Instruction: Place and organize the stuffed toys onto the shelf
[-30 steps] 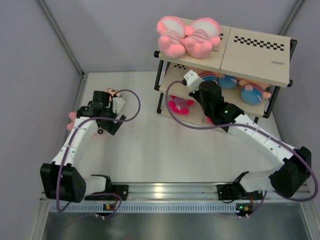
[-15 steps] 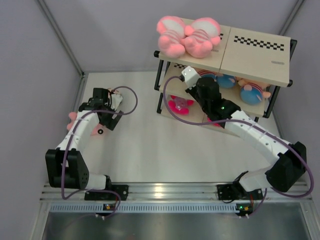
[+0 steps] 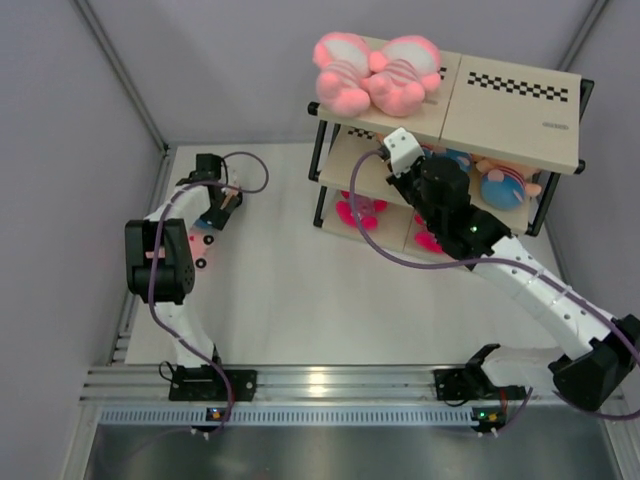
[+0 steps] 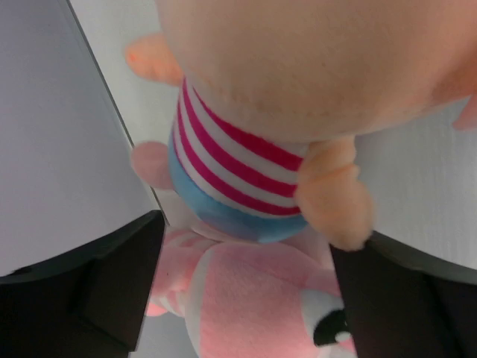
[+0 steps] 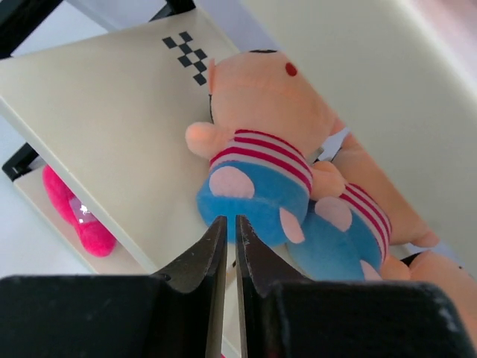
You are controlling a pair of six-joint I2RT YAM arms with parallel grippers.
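At the middle shelf (image 5: 104, 127) board: blue-shirted toy (image 5: 257, 179) lay beside its twin (image 5: 350, 239), just ahead of the right gripper (image 5: 230, 246).
Right jaws: all but closed, empty, newly shifted rightward.
Left gripper (image 4: 253, 291): newly swung out, jaws wide over striped toy (image 4: 238, 171) and pink toy (image 4: 246, 328); next pick likely.

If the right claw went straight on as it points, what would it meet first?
Probably the blue bottom of the nearest striped doll, on the shelf just ahead of the right claw; depth is hard to judge.
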